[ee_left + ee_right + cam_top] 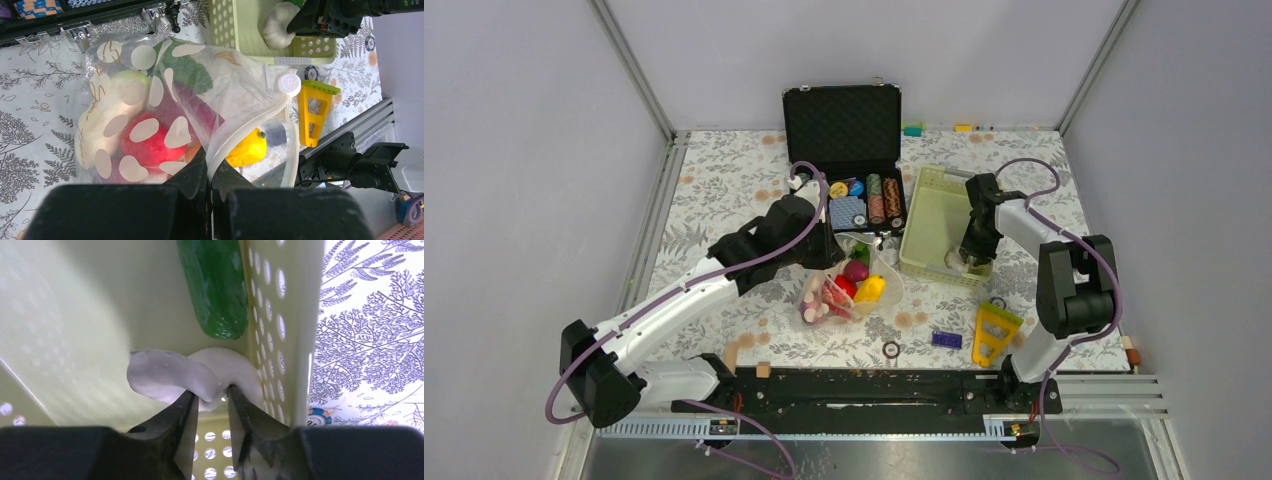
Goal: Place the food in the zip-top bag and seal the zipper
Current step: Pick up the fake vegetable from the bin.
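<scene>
Top view, clear soft plastic zip-top bag (pixel 856 288) holding toy food at centre frame, pale green rigid plastic basket (pixel 929 215) to its right, left wrist view, left gripper (pixel 210 167) pinched together on the bag's mouth edge, lower centre, right wrist view, right gripper (pixel 211 395) clamped on white bulb-shaped toy vegetable (pixel 165 375) inside the basket, green toy cucumber (pixel 217 285) above it.

Black left end effector (pixel 209 172). Just ahead of it is the zip-top bag (pixel 125 90), clear w/ white oval spots. Showing through it: red round food (pixel 150 145), yellow pc (pixel 247 150), dark green leafy pc (pixel 187 72) farther out. Black right end effector (pixel 210 400). At its tips a white food pc (pixel 170 377), beyond that a glossy green pc (pixel 215 285). Around them, the basket (pixel 285 315) is pale green w/ a hole pattern. Surface (pixel 360 340) is white w/ grey-purple leaf print.
</scene>
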`<state>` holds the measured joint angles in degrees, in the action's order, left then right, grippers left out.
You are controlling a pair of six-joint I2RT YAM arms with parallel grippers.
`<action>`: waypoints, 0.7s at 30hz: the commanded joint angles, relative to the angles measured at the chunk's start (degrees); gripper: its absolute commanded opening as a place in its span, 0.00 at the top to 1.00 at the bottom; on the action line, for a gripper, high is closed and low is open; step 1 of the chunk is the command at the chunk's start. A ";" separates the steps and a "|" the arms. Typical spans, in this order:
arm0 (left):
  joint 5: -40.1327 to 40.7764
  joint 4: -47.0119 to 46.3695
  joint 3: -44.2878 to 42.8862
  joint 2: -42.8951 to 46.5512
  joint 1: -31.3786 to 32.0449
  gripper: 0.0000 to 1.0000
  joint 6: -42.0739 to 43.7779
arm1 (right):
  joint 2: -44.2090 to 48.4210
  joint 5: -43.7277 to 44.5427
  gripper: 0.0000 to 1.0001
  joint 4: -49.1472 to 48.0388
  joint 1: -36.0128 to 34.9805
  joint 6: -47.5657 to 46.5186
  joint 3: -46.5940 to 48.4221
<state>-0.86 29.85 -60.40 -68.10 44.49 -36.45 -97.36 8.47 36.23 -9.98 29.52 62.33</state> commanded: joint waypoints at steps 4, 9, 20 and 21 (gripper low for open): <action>0.14 -2.43 -2.20 1.06 -0.35 1.00 0.49 | 2.44 -2.92 0.93 -6.95 -0.57 2.03 -3.13; 0.29 -2.33 -1.67 2.09 -0.34 1.00 0.32 | 7.33 -3.45 1.00 -10.01 -0.57 2.06 -5.08; 0.05 -2.86 -1.08 2.68 -0.30 1.00 0.06 | 27.65 -7.69 1.00 -19.51 -0.57 -2.06 -11.87; -0.01 -2.85 -1.05 2.66 -0.35 1.00 0.06 | 29.08 -7.79 1.00 -19.57 -0.57 -2.34 -12.03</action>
<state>-0.78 30.06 -60.40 -67.05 44.47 -36.47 -73.97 2.26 21.04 -10.13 29.08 51.11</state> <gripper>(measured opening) 0.008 0.027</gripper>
